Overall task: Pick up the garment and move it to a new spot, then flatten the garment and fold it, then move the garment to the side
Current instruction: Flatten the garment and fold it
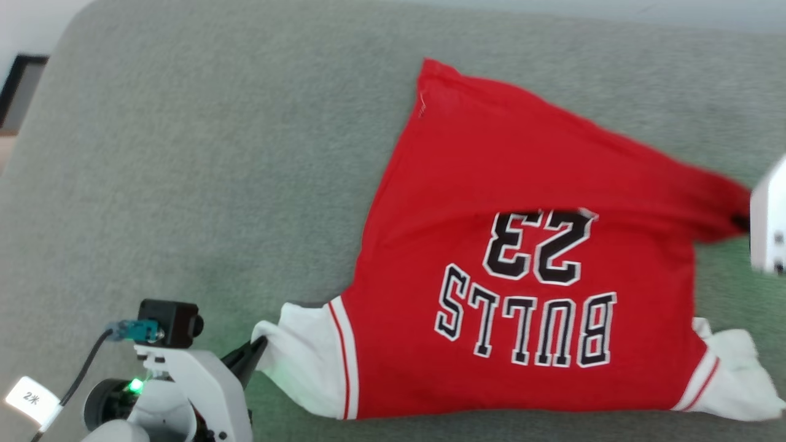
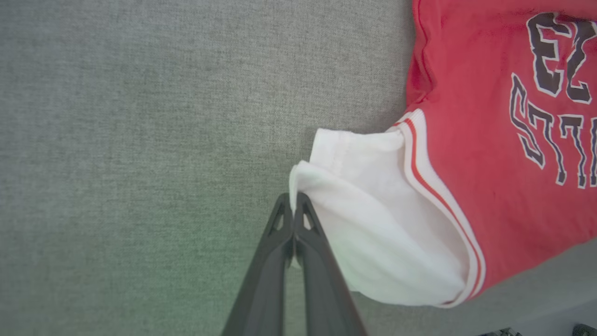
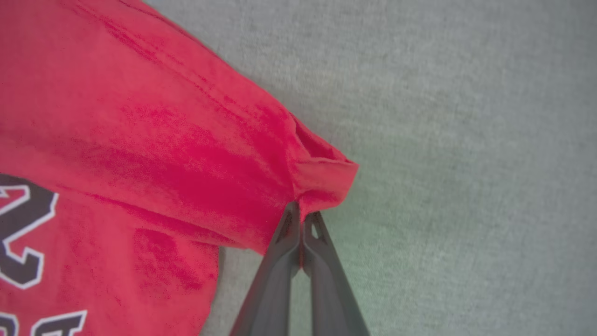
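The garment (image 1: pixel 516 245), a red jersey with white sleeves and black "BULLS 23" lettering, lies spread on a grey-green cloth surface, lettering upside down in the head view. My left gripper (image 1: pixel 261 344) is shut on the edge of the white left sleeve (image 2: pixel 373 224); in the left wrist view the left gripper (image 2: pixel 294 200) has its fingers pinched together on that sleeve edge. My right gripper (image 3: pixel 302 215) is shut on a red corner of the garment (image 3: pixel 322 182), pulling the cloth taut. In the head view that corner stretches to the right arm's white housing (image 1: pixel 769 221).
The grey-green padded surface (image 1: pixel 184 184) extends wide to the left and behind the garment. The other white sleeve (image 1: pixel 737 368) lies crumpled at the lower right. A dark frame (image 1: pixel 18 80) and pale floor show beyond the far left edge.
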Tool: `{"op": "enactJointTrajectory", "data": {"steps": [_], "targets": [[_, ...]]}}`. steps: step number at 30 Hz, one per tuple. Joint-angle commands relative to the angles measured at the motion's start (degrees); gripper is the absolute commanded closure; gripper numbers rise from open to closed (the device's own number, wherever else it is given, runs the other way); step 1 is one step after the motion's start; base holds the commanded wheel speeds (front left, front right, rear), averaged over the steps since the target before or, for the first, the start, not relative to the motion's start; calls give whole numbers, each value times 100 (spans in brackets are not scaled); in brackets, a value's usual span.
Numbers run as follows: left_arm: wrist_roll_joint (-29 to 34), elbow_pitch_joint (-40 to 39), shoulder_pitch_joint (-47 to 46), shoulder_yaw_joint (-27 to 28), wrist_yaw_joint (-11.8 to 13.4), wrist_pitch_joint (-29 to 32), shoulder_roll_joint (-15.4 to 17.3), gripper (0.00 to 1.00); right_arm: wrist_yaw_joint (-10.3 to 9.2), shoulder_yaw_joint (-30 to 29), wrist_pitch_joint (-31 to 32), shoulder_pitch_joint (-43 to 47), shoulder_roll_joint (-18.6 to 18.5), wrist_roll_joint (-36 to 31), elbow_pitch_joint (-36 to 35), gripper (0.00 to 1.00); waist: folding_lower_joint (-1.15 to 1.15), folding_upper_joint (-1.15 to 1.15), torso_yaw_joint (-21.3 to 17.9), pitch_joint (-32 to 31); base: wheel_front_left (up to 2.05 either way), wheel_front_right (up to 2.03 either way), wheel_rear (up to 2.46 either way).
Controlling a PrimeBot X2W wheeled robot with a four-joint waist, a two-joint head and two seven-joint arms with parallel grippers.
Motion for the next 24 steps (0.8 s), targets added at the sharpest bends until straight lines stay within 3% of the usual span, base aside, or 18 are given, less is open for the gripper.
{"op": "enactJointTrajectory", "data": {"steps": [1,7,12,17,22,23,24], "targets": [[-29,-23,72,0,29,8,31,100,-9,-71,22,238,-20,86,-136,100,0,0,-243,-229,0,0,0],[-48,-129,204,42,122,45,159,100,-9,-589,225,1828,149,355,-1535,100,0,0,-489,-408,0,0,0],[-68,-201,294,36,158,58,211,100,-9,-1129,260,3041,522,255,-2397,100,0,0,-608,-507,0,0,0],[-77,-199,320,25,149,40,213,100,-9,-1326,-49,3719,920,58,-2573,100,0,0,-661,-562,0,0,0],[-97,-137,306,7,83,28,182,100,-9,-1237,-581,3782,1124,-88,-2001,100,0,0,-673,-596,0,0,0],[-98,-122,303,2,73,27,179,100,-9,-1207,-646,3756,1139,-91,-1863,90,0,0,-673,-608,0,0,0],[-101,-111,302,-1,74,28,174,100,-9,-1157,-709,3723,1123,-123,-1750,55,0,0,-671,-619,0,0,0]]}}
